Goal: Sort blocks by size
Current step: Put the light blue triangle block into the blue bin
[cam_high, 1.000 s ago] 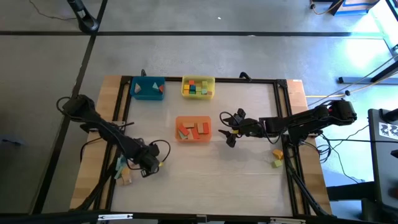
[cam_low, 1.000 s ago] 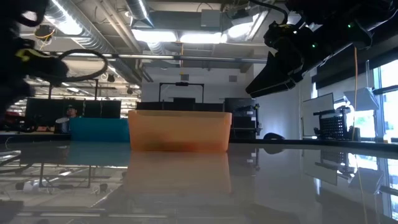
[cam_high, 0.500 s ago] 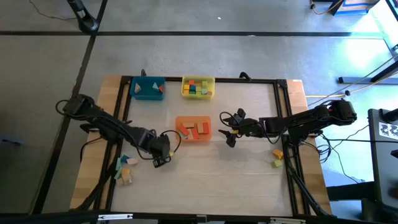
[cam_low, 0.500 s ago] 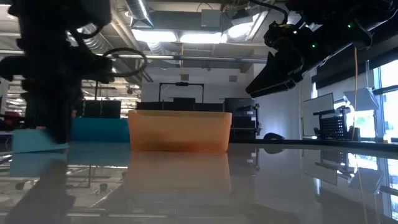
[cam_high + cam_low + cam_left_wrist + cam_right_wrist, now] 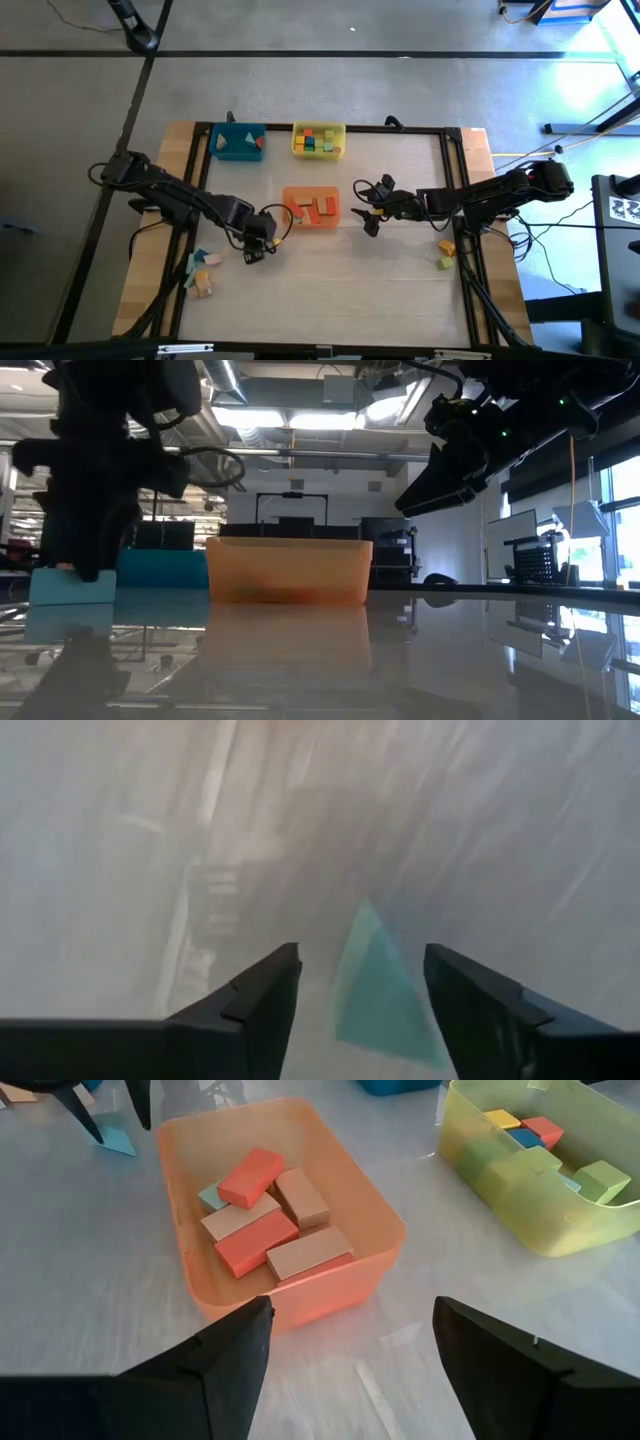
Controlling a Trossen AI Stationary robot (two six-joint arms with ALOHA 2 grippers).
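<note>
A light-blue wedge-shaped block [image 5: 378,995] lies flat on the table, just left of the orange tray [image 5: 311,218]. My left gripper [image 5: 360,952] points down over it, open, with a finger on either side and clear of it. The same block [image 5: 118,1140] shows below those fingers in the right wrist view and at the left in the low view [image 5: 72,585]. My right gripper [image 5: 350,1305] hangs open and empty to the right of the orange tray, which holds red and plain wooden blocks [image 5: 262,1220].
A yellow tray [image 5: 318,152] with small coloured blocks and a blue tray [image 5: 238,153] with a few blocks stand at the far side. Loose blocks lie near the left edge [image 5: 200,272] and the right edge [image 5: 446,252]. Bare tabletop spreads along the near side.
My left gripper has swung from the loose blocks at the left edge toward the table's right and a little farther, up to the orange tray. The light-blue block came with it and now rests on the table. My right arm has kept still.
</note>
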